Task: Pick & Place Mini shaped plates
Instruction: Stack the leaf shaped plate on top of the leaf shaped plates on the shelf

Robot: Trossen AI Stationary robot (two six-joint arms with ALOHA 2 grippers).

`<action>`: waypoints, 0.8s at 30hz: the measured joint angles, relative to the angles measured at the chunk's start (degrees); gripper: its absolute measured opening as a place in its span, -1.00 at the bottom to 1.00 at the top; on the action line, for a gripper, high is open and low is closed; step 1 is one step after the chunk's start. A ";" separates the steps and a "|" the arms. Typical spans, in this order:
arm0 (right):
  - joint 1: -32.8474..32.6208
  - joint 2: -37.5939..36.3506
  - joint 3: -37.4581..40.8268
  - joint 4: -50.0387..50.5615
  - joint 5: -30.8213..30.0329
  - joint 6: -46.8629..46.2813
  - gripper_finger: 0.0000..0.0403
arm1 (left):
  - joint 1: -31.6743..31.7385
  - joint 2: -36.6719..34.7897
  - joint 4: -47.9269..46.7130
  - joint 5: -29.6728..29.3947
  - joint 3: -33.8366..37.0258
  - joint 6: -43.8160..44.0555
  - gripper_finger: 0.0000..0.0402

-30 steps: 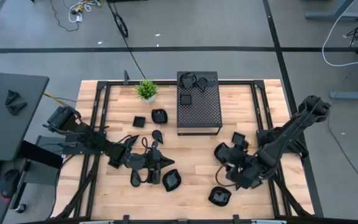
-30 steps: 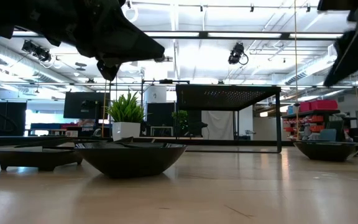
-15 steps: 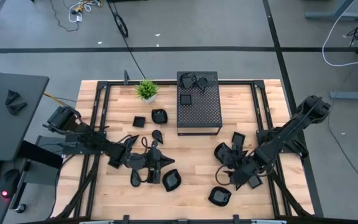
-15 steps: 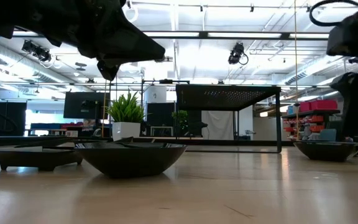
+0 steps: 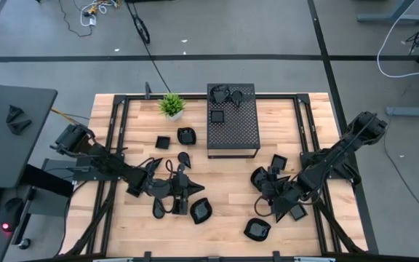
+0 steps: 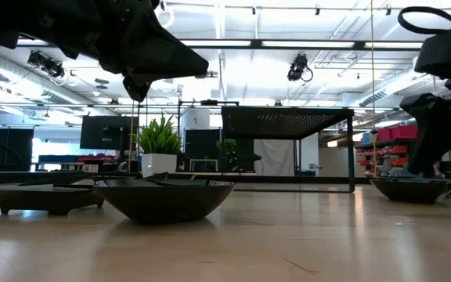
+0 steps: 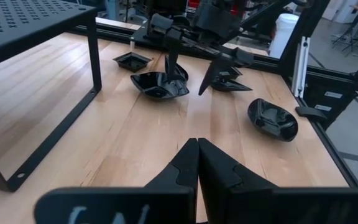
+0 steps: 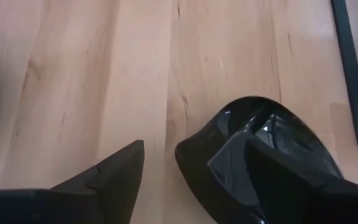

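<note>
The room was brightly lit from above: rows of ceiling lights (image 6: 233, 43) glared white in the low view and left the arms and the nearest dish (image 6: 165, 200) as dark silhouettes against them. The table (image 6: 304, 235) carried a soft sheen there, and its nearest planks were out of focus. From overhead the light was even, with only faint shadows. In the right wrist view a glossy dish (image 8: 260, 155) showed bright reflections, and that arm's own fingers (image 8: 104, 177) were blurred.

The right gripper (image 5: 269, 206) hangs low, below the right edge of the black box (image 5: 233, 118), its fingers wide apart. The left gripper (image 7: 197, 152) waits below the box, fingers pressed together.
</note>
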State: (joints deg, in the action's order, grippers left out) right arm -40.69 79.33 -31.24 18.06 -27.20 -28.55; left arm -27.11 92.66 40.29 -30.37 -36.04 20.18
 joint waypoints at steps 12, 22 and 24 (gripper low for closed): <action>0.00 4.40 0.02 -3.61 1.73 6.67 -0.01 | 0.00 0.00 0.00 0.00 -0.01 0.07 -0.93; 0.00 4.96 0.02 -3.29 0.63 6.79 -0.33 | 0.00 0.00 0.00 0.00 0.00 0.07 -0.93; 0.00 4.96 0.02 -3.29 0.63 6.79 -0.41 | 0.00 0.00 0.00 0.00 0.00 0.07 -0.93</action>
State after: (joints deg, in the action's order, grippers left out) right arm -40.69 84.29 -31.22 14.77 -26.57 -21.76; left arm -27.11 92.66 40.29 -30.37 -36.03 20.25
